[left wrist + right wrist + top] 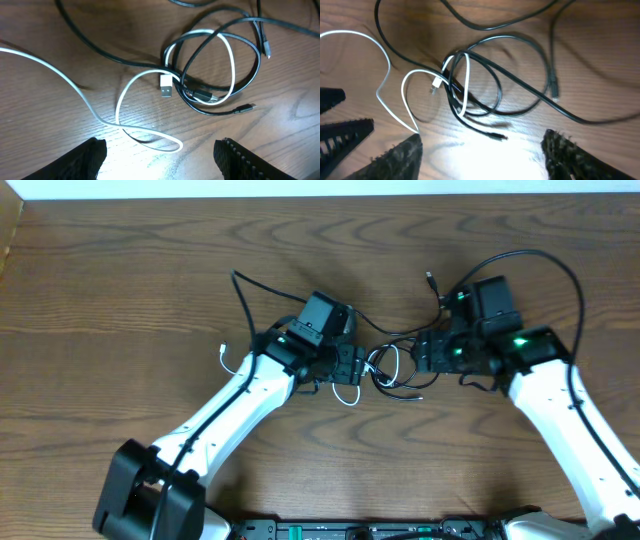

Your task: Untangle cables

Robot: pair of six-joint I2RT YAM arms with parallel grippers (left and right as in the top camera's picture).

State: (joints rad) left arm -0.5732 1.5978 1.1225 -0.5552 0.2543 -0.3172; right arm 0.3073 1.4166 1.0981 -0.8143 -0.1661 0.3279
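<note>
1. Position of the arms. In the overhead view we see both arms reaching in over the wooden counter (120,280) and facing each other, with the tangle lying on the counter between them.

2. Left hand (161,149). The jaws stand wide apart. Its two dark fingers (85,162) sit at the bottom corners of the left wrist view, with only bare wood and one bend of white cord between them. It has hold of nothing.

3. Right hand (482,146). The jaws are likewise spread wide, with the fingers (560,152) clear of the cords. It has hold of nothing.

4. White cable (119,107). It comes in from the left of the left wrist view, makes a narrow loop near the left hand, and rises to its white plug (166,86). The plug lies just beside the black coil. A further white arc runs inside that coil.

5. Black cable (215,112). It forms a round coil of what appears to be two or three turns, though we cannot count them reliably. One small black plug (246,107) lies just outside the coil's lower edge. Long strands lead away toward the far side of the counter.

6. The two cables cross where the white plug meets the coil.
</note>
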